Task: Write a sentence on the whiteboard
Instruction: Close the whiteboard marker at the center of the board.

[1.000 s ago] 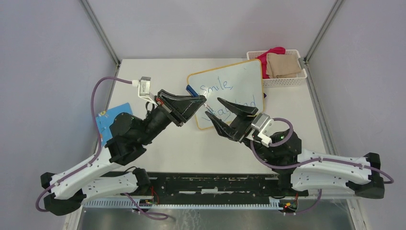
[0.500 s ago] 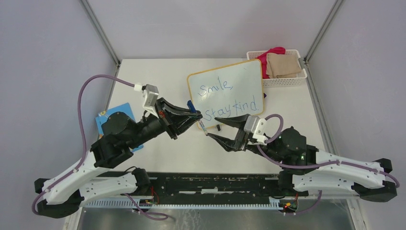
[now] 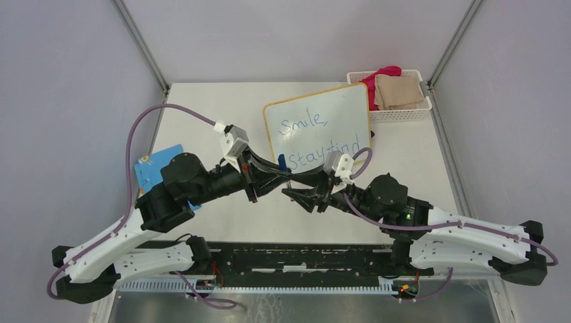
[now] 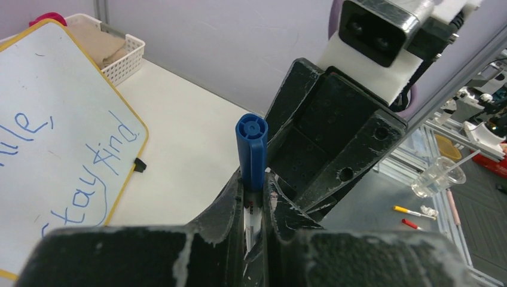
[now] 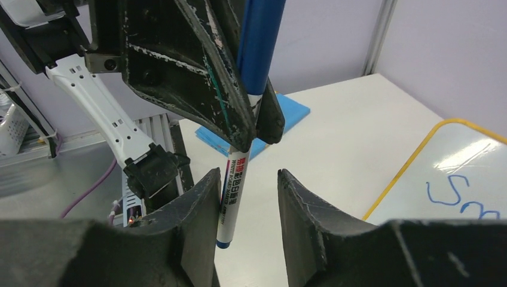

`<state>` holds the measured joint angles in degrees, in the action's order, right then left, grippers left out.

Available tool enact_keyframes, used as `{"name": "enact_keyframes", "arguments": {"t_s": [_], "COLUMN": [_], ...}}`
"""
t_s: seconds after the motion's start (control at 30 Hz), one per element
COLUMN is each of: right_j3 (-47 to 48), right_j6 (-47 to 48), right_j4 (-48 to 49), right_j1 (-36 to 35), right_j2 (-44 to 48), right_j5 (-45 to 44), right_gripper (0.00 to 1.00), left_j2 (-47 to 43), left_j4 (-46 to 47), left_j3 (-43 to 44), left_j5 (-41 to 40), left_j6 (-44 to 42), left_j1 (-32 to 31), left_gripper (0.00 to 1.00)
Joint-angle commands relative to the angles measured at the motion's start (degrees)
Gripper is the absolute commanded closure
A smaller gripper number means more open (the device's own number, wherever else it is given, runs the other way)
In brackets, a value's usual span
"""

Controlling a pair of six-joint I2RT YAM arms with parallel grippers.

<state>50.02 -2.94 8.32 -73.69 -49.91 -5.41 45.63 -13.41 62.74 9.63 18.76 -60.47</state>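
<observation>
The whiteboard (image 3: 337,111), yellow-framed, lies at the back centre of the table and also shows in the left wrist view (image 4: 36,119). The sentence (image 3: 316,138) is in blue, "Smile," above "Stay kind". My left gripper (image 3: 283,177) is shut on a marker (image 4: 252,149), white-bodied with a blue top end, held upright in front of the board's near edge. My right gripper (image 3: 296,187) is open, its fingers (image 5: 200,209) on either side of the marker's lower body (image 5: 234,194). The marker stands close to the left-hand finger.
A white basket (image 3: 412,113) with folded cloths stands at the back right, right of the board. A blue card (image 3: 149,168) lies at the table's left, under the left arm. The two grippers face each other tip to tip.
The left gripper drew the marker back from the board towards the near side. The right gripper came off the board, swung left and closed in around the marker's lower end.
</observation>
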Motion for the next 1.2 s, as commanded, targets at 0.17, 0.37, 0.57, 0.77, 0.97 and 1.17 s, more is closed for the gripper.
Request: {"name": "enact_keyframes", "arguments": {"t_s": [0.17, 0.37, 0.57, 0.77, 0.97, 1.17], "right_j3": [0.8, -1.1, -2.7, -3.4, -4.5, -5.3], "right_j6": [-5.9, -1.9, 0.9, 1.0, 0.3, -0.6], "right_j4": [0.7, 2.4, 3.3, 4.5, 5.8, 6.9], "right_j1": [3.7, 3.6, 3.7, 3.7, 3.6, 3.7], "right_j2": [-1.8, -1.5, -1.0, -0.7, -0.1, 0.3], "right_j5": [3.2, 4.3, 4.8, 4.7, 4.3, 3.0], "right_gripper": [0.73, 0.98, 1.0, 1.0, 1.0, 1.0], "left_j2": [-0.2, 0.4, -1.0, -1.5, -1.4, -0.9], "left_j4": [1.1, 2.1, 7.1, 10.2, 11.1, 11.4], "left_j3": [1.4, 0.9, -1.3, -3.0, -4.2, -5.5], "left_j5": [2.3, 1.3, -4.4, -9.3, -8.2, -6.2], "left_j6": [-4.6, -3.3, -0.7, 0.0, 0.9, 1.9], "left_j1": [0.0, 0.0, 0.0, 0.0, 0.0, 0.0], "left_gripper": [0.98, 0.72, 0.31, 0.38, 0.63, 0.88]}}
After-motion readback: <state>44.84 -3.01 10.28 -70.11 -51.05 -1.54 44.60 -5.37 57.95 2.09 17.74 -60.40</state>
